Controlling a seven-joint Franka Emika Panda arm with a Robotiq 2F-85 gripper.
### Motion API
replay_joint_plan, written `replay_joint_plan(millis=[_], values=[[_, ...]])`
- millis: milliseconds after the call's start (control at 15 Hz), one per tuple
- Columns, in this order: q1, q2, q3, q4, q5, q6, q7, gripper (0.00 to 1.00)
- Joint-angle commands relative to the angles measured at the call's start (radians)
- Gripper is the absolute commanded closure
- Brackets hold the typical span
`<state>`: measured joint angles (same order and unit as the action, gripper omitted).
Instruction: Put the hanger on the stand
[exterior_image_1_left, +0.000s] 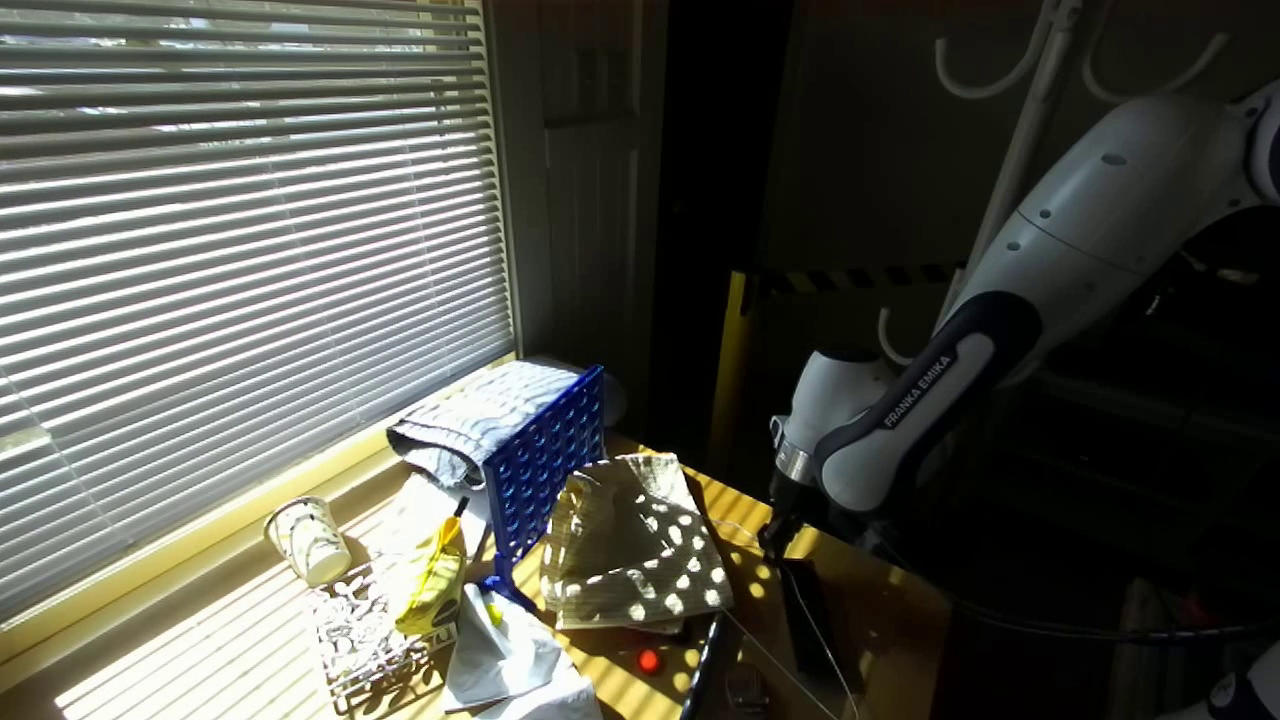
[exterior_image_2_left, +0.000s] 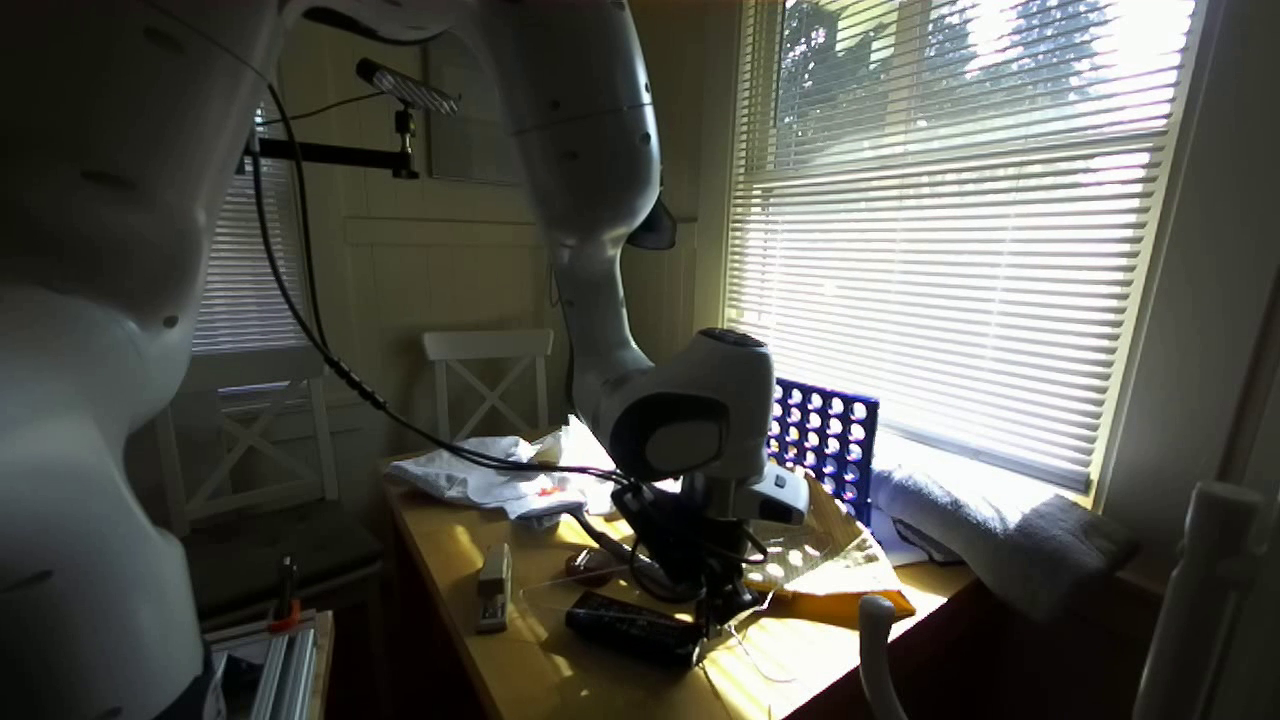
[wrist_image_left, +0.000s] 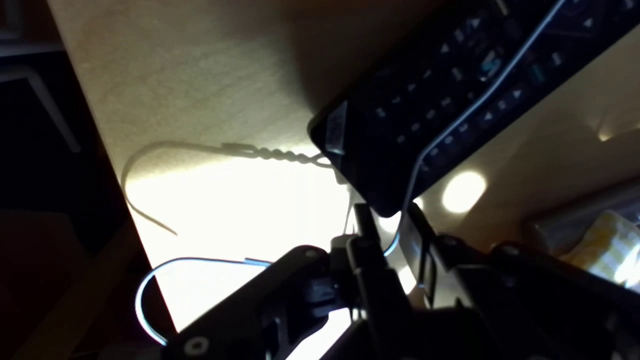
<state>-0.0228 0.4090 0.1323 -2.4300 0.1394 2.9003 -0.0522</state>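
Arm (exterior_image_1_left: 1085, 220) bent, wrist (exterior_image_1_left: 832, 400) ptg. dn., jaws prob. slightly apart

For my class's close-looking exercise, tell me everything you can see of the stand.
The stand is slim, white and smooth; its material is unclear. In an exterior view its pole slants, with two upcurved hooks flanking it near the picture's top and a third hook lower. It stands off the table; the arm in front hides part of it, and no contact shows. Its base is out of sight; the visible hooks hold nothing. White tubes in an exterior view are probably more of it.
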Motion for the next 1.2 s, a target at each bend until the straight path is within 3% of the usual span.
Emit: replay_joint_plan(millis=[0,467,800,1133], values=[[-0.013,-0.030,0.013,-0.016,0.000,0.003,-0.014,1.00],[-0.001,-0.101,-0.008,-0.035,-0.007,0.000,0.006,0.99],[0.049,-0.216,-0.092,-0.083,-0.057,-0.021,0.086,0.99],[0.093,-0.334,-0.211,-0.143,-0.234,-0.072,0.231,0.99]])
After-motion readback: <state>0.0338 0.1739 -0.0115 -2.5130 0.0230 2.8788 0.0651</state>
